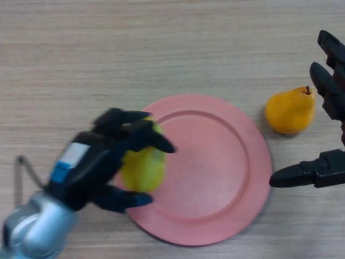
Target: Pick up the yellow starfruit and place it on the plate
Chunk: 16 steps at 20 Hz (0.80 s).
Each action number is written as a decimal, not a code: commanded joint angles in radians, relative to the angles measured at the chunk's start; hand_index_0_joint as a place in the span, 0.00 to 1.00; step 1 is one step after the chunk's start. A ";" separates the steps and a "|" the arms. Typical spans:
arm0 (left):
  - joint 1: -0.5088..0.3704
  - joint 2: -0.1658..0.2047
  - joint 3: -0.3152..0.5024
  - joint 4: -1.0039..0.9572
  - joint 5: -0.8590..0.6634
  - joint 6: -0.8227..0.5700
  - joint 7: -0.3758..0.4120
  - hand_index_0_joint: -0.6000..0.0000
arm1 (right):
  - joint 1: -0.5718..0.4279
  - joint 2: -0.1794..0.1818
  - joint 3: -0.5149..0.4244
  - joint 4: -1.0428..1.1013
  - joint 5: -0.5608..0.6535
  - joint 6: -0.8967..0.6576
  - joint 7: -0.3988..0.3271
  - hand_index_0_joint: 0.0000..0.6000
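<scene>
Yellow starfruit (143,168) over left edge of pink plate (215,172), gripped in left hand (102,164) with fingers above and thumb below curled round it, orange pear (290,111) on table (161,48) just right of plate, right hand (329,129) spread wide, empty, beside pear.

The only furniture visible was a table (161,48) whose top filled the whole head view, from the 12 o'clock edge to the 6 o'clock edge and from 9 o'clock to 3 o'clock. Its surface was a pale, greyish-beige wood-grain finish, with fine streaks running horizontally from 9 o'clock toward 3 o'clock. Illumination was even and diffuse, casting only soft, short shadows on the surface; no wall, floor or window could be seen.
</scene>
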 commanded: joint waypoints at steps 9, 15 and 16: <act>-0.096 -0.059 -0.064 0.024 -0.188 0.305 -0.052 0.50 | -0.005 -0.020 -0.082 -0.067 0.022 -0.126 -0.003 0.00; -0.102 -0.066 -0.083 0.018 -0.065 0.339 0.013 1.00 | 0.002 -0.015 -0.080 -0.061 0.015 -0.151 -0.005 0.00; -0.103 -0.066 -0.083 0.011 -0.057 0.334 0.021 1.00 | 0.002 -0.015 -0.081 -0.062 0.018 -0.150 -0.005 0.00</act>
